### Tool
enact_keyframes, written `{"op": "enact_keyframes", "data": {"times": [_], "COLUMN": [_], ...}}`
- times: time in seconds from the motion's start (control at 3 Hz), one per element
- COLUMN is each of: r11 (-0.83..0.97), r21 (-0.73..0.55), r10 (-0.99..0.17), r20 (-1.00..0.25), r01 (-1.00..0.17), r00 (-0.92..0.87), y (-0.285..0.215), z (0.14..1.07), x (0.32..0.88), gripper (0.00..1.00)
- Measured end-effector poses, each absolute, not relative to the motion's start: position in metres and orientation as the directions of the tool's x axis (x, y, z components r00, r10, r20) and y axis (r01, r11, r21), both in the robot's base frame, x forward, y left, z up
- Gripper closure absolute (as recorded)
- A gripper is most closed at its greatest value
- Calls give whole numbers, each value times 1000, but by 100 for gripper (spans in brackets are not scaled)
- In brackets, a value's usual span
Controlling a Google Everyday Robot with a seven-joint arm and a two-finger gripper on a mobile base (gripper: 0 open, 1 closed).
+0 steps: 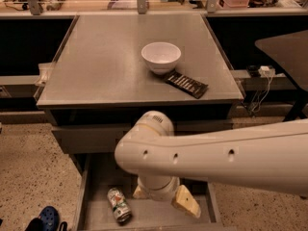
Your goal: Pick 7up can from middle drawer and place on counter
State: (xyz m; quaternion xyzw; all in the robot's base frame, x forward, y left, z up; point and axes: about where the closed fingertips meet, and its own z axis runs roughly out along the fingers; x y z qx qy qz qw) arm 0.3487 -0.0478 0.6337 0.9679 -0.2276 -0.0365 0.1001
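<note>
the task is near its beginning, as i judge it. the 7up can (119,205) lies on its side on the floor of the middle drawer (159,219), close to the left wall, with one silver end toward the front. the drawer is pulled out, so that part is done. nothing holds the can and it is not lifted. almost everything is left to do: to grasp the can, to raise it out of the drawer, and to set it on the worktop (106,66) above.

the worktop carries a white bowl (161,57) and, just beside it toward the front right, a dark flat packet (186,84). its left half shows only grey metal, so i think the can can go there.

the arm (216,158) comes in from the right as a thick white tube, crosses the front of the cabinet, and bends down at a round joint into the drawer. the tool (164,202) hangs low inside the drawer, to the right of the can, near it but not touching it. its two tan fingers (186,202) stand apart and grip nothing, so the tool is released and empty. to reach the can it must, in my opinion, move to the left and go lower.
</note>
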Motion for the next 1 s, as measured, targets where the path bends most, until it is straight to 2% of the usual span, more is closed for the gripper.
{"op": "enact_keyframes", "data": {"times": [0.33, 0.67, 1.0], "r11": [-926, -925, -953], "r21": [206, 206, 183], "r10": [-326, -328, -252], "r20": [-11, -12, -28], "r01": [-317, -319, -243], "r00": [945, 944, 967], "y": [-45, -45, -39], "z": [627, 627, 617], "x": [348, 348, 350], "gripper": [0, 0, 0]}}
